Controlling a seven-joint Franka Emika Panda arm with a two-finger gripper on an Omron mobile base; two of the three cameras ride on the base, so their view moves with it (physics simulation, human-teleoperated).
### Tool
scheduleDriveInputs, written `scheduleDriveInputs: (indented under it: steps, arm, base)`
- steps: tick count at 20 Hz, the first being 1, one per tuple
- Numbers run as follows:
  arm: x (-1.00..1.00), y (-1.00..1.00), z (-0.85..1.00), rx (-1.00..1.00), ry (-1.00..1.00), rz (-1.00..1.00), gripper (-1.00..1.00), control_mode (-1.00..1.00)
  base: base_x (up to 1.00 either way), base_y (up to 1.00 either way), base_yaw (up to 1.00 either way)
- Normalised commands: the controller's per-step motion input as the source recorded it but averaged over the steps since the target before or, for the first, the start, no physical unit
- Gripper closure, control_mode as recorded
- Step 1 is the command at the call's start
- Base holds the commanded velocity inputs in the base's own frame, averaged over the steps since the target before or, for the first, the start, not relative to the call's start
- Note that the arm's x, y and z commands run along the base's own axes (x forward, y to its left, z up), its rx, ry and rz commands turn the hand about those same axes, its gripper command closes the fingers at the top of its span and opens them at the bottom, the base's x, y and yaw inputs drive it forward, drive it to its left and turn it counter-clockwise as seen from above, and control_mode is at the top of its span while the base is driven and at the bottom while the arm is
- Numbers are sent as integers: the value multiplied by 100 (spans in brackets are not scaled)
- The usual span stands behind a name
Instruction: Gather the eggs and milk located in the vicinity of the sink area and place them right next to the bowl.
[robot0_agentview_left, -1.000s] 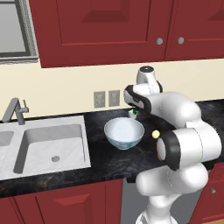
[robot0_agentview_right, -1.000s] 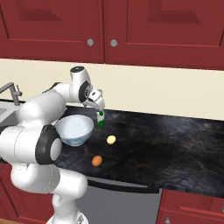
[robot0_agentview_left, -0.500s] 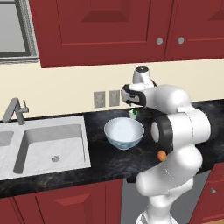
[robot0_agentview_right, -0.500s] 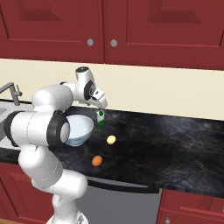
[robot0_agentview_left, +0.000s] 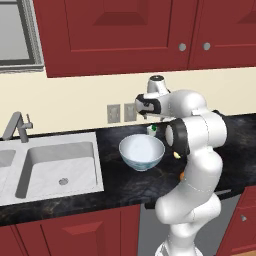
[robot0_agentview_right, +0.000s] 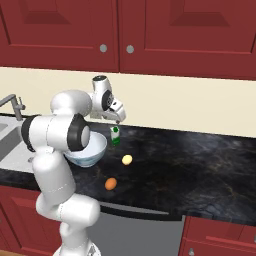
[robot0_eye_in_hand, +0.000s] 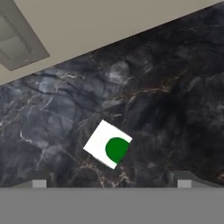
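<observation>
Arm swung its elbow round, claw (robot0_agentview_right: 118, 118) lifted off milk (robot0_agentview_right: 115, 135) | claw open, empty | milk upright on tabletop (robot0_agentview_right: 200, 165) beside bowl (robot0_agentview_right: 88, 149) | eggs (robot0_agentview_right: 127, 159) near bowl; all gathered

A black marbled table (robot0_agentview_right: 200, 170) with pale and brownish veins carries a white milk (robot0_eye_in_hand: 107, 144) carton with a round green top. One egg (robot0_agentview_right: 127, 159) is pale yellow, the other egg (robot0_agentview_right: 111, 184) orange. The bowl (robot0_agentview_left: 142, 151) is white, tinted blue-grey. The sink (robot0_agentview_left: 50, 170) is pale grey-white stone. Cabinets (robot0_agentview_left: 120, 35) are dark red, the wall (robot0_agentview_right: 190, 105) cream.
</observation>
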Motion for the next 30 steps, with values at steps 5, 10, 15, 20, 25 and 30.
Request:
scheduleDriveInputs:
  steps: [5,10,15,20,25,30]
  arm:
    - [32,0,-22,0,6,0,-100,-100]
    - [17,0,-5,0,1,0,-100,-100]
    - [-2,-1,-18,0,6,-3,-100,-100]
    - [-2,0,-21,0,6,-8,-100,-100]
    - [-1,0,-4,0,8,-12,-100,-100]
    - [0,0,-3,0,8,-13,-100,-100]
  base:
    - [0,0,0]
    - [0,0,0]
    - [0,0,0]
    - [0,0,0]
    - [0,0,0]
    - [0,0,0]
